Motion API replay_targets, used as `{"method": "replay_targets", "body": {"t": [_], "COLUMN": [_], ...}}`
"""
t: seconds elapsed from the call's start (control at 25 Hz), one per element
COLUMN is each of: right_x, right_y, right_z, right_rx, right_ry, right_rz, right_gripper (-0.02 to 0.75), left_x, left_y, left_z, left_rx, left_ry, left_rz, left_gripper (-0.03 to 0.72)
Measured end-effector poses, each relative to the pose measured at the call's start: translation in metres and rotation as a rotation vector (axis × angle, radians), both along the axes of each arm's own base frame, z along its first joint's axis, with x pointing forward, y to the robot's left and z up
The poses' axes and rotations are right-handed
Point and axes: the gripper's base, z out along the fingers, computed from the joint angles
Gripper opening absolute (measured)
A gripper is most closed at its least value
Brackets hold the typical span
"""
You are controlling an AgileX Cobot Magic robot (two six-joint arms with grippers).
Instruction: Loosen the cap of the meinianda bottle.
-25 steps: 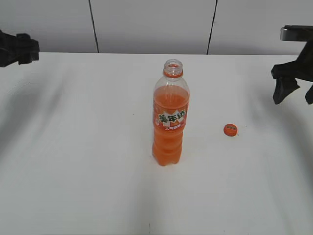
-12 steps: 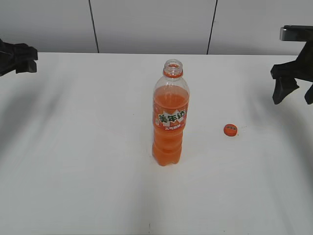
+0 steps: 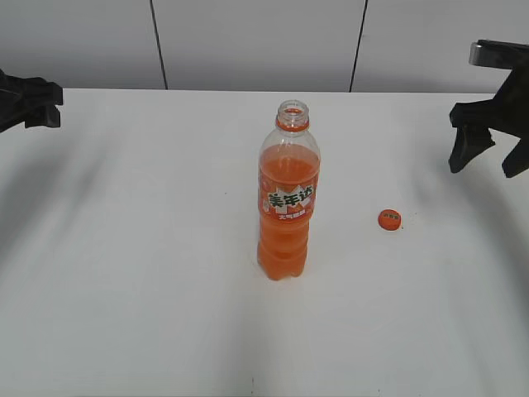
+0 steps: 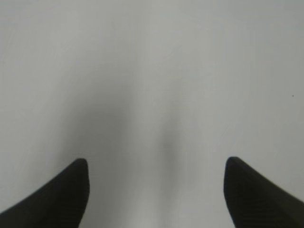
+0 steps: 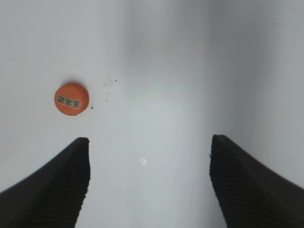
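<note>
The meinianda bottle (image 3: 288, 198) stands upright mid-table, its neck open with no cap on it. The orange cap (image 3: 389, 219) lies flat on the table to the bottle's right; in the right wrist view the cap (image 5: 71, 99) sits up and left of the fingers. My right gripper (image 3: 488, 157) hangs open above the table's right edge, nothing between its jaws; the right gripper (image 5: 149, 147) looks down at the table and the cap. My left gripper (image 3: 37, 103) is at the far left edge, away from the bottle; the left gripper (image 4: 156, 166) is open over bare white surface.
The white table (image 3: 149, 248) stretches around the bottle. A grey panelled wall (image 3: 248, 41) runs behind the table's far edge. A few small specks (image 5: 107, 85) mark the surface near the cap.
The right gripper has shifted a little left. The left gripper has drifted slightly at the left edge. Bottle and cap have not moved.
</note>
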Motion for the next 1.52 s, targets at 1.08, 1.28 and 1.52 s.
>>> {"method": "replay_targets", "body": {"t": [1.08, 1.28, 1.52], "right_x": [-0.094, -0.119, -0.156], "right_y": [-0.018, -0.019, -0.021], "right_z": [0.174, 0.195, 0.211], "right_rx": [-0.172, -0.174, -0.173], "right_ry": [-0.488, -0.543, -0.618], "right_rz": [0.018, 0.011, 0.002], "right_gripper": [0.587, 0.587, 0.587], "left_x": [-0.099, -0.122, -0.143], "left_y": [0.009, 0.011, 0.014], "left_z": [0.139, 0.153, 0.156], "left_rx": [0.048, 0.061, 0.081], "left_ry": [-0.299, -0.32, -0.274], "left_rz": [0.009, 0.016, 0.03], "left_gripper": [0.528, 0.528, 0.528]}}
